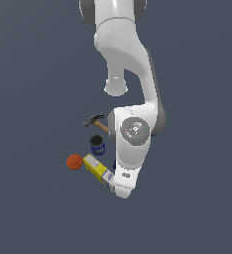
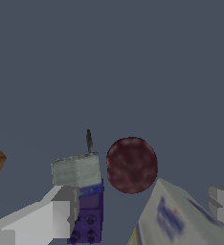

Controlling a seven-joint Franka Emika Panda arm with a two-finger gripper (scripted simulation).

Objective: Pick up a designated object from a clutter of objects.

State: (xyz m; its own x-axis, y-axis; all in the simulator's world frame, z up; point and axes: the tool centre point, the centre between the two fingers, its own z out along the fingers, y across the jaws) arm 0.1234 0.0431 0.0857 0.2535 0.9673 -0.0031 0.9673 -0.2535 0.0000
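Plum sat between the two finger pads in the wrist view: one pad just beside it on one flank, the other pad further off on the opposite flank, part cut by the frame edge. Fingers were spread, nothing pinched. Gripper midpoint fell a bit off the plum's centre, toward the far pad, so the plum lay nearer the first finger. It looked beyond the pads rather than level with them, though depth was hard to judge from one view. Being a ball, it had no long axis, so wrist yaw hardly mattered; only centring and depth did.

Clutter was tight: box corner touched or overlapped the plum's lower edge in the wrist view, inside the gap between the fingers. Purple item sat against the near finger.

Exterior view hid the plum and gripper behind the arm. Visible there: hammer, can, orange ball, box, all to the exterior view's left of the arm.

Judgement: the next move needed a small lateral shift to centre, then an advance. Risk: a finger catching the box.
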